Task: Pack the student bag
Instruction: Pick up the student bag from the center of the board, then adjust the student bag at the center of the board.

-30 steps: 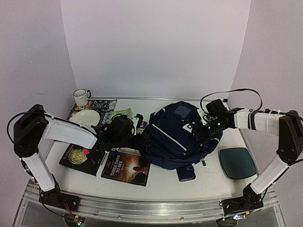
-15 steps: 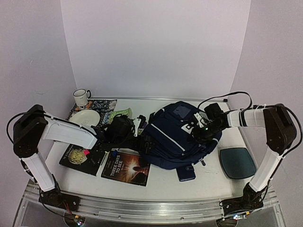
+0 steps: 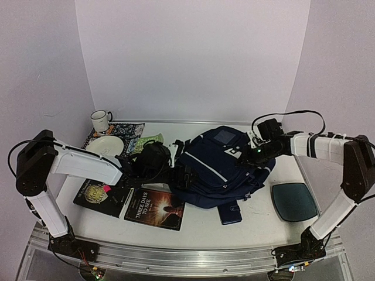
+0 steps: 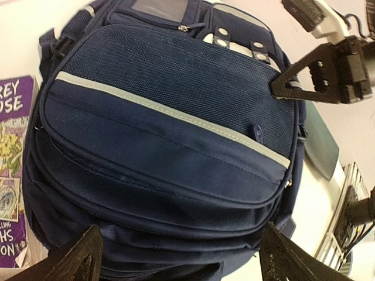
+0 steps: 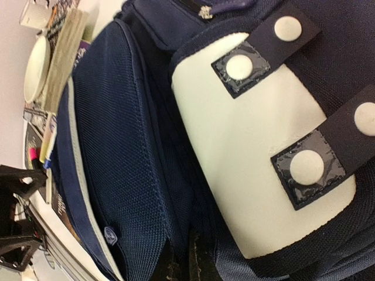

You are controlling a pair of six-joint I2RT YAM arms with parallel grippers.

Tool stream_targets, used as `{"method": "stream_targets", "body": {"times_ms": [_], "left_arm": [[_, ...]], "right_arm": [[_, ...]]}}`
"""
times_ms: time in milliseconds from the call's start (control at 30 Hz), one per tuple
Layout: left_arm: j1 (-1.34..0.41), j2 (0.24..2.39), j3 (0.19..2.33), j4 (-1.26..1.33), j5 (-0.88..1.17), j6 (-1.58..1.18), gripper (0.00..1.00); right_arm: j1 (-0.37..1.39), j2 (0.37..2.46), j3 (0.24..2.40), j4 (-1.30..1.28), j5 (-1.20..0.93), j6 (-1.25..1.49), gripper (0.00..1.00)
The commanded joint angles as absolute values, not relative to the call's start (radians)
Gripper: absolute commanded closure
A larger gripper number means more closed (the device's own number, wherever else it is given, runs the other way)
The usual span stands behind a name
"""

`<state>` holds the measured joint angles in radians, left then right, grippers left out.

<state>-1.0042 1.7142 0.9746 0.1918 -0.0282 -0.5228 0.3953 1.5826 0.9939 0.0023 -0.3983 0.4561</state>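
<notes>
Navy student bag [image 3: 214, 172] lies mid-table; the right gripper [image 3: 253, 154] is closed tight at a seam beside its white patch [image 5: 252, 158], seemingly pinching to open it, while the left gripper [image 4: 187, 264] spreads wide at its left side, likely to steady it.

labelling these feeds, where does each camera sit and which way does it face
Top external: above and behind the bases, looking down at the table; both arms, left gripper and right gripper at the student bag.
Left wrist: on the left arm, facing the bag's front; own open fingers at bottom corners.
Right wrist: on the right arm, close on the white patch; own shut fingertips at bottom.
Shared: both wrist views show the pale stripe.
</notes>
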Motion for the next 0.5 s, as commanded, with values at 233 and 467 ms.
{"method": "stream_targets", "body": {"times_ms": [233, 467], "left_arm": [[-1.099, 1.691, 1.109, 0.185, -0.233, -0.659, 0.08], [-1.128, 1.793, 1.228, 0.158, -0.234, -0.708, 0.08]], "right_arm": [[0.430, 1.356, 0.982, 0.230, -0.084, 0.748, 1.00], [0.511, 1.376, 0.973, 0.269, -0.001, 0.752, 1.00]]}}
